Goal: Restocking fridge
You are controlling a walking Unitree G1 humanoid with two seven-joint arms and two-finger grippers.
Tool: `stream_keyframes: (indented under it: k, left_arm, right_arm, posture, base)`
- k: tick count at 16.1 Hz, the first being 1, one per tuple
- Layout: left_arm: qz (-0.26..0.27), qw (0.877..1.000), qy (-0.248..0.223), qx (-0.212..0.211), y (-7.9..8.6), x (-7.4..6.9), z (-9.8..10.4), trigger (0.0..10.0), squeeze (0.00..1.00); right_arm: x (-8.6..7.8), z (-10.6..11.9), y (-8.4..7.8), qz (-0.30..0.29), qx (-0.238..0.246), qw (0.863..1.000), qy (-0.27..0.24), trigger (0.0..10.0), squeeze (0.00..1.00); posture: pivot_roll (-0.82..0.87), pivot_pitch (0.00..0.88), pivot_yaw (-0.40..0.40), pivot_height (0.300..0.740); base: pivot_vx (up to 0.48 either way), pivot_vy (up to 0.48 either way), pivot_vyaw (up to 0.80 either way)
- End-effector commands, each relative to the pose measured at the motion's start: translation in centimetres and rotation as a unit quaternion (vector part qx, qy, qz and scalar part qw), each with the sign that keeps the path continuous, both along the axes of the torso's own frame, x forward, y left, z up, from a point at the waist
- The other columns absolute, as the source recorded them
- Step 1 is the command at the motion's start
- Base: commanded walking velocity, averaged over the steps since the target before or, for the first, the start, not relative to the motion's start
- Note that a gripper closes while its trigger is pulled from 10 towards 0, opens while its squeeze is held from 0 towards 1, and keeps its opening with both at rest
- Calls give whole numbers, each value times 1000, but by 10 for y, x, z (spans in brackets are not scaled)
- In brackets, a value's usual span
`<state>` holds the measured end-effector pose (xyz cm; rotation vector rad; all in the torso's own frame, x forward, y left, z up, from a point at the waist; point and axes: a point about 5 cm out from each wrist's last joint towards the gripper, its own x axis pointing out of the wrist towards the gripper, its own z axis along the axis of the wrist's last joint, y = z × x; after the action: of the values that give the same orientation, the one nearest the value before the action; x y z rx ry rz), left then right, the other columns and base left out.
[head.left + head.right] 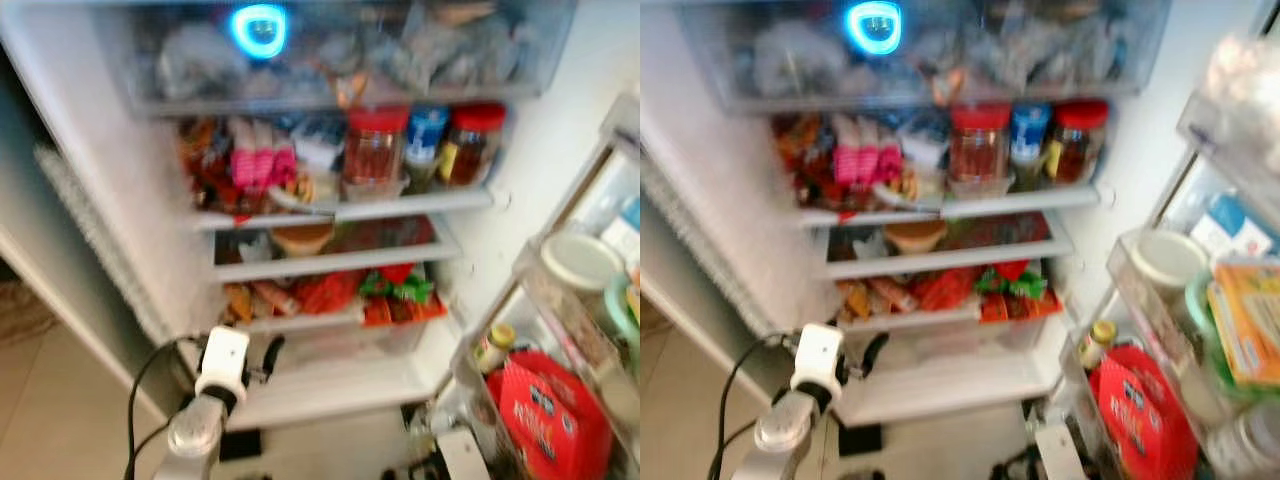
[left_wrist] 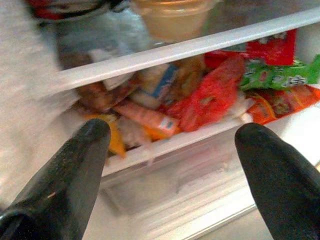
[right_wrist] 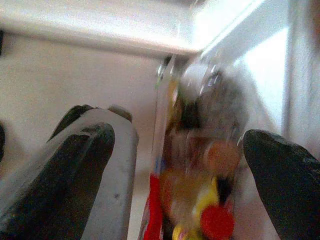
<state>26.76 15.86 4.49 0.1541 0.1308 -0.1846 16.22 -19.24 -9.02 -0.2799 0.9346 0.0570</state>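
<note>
left gripper stood parted and empty before the fridge lower snack shelf; right gripper parted beside its door.

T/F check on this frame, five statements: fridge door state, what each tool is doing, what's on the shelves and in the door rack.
1. The fridge door is shut. False: it stands open, with the shelves on show.
2. The left tool is open and holds nothing. True.
3. Two jars with red lids stand on an upper shelf. True.
4. The left tool is shut on a red packet. False: the red packet lies on its shelf, beyond the fingers.
5. A red bag sits in the door rack on the right. True.
6. The right tool is shut. False: its fingers are spread apart.
</note>
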Motion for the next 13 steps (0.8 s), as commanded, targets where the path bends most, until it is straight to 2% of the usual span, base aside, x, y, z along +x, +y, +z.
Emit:
stream_keyframes:
  k: [1,4,5,7,8,10,13]
  left_arm:
    - [21,999,33,-7,7,-5,-14,10000,0]
    - [86,985,142,-34,33,-22,-55,10000,0]
    - [121,973,192,-38,47,-34,-72,10000,0]
    - [154,960,233,-33,60,-46,-85,10000,0]
    - [175,950,255,-31,68,-54,-91,10000,0]
    - [184,940,286,-16,73,-65,-101,10000,0]
    - [173,928,328,-6,66,-79,-115,10000,0]
  right_arm:
    - [-30,-13,0,-2,2,998,62,10000,0]
    - [-28,-12,1,-2,3,998,60,10000,0]
    - [-28,-12,1,-3,3,998,60,10000,0]
    - [-28,-12,1,-4,3,998,59,10000,0]
    - [-27,-12,1,-4,4,998,58,10000,0]
    - [-26,-12,2,-3,4,998,57,10000,0]
    - [-25,-11,3,-1,6,998,55,10000,0]
  posture:
    - [-43,69,11,658]
    - [-44,72,11,658]
    - [-39,70,12,658]
    - [-41,72,13,658]
    - [-38,71,12,658]
    - [-29,71,8,658]
    - [-32,72,7,658]
  base:
    - [0,0,0]
    - [0,0,0]
    - [0,0,0]
    - [0,0,0]
    - [0,394,0]
    - [0,424,0]
    - [0,423,0]
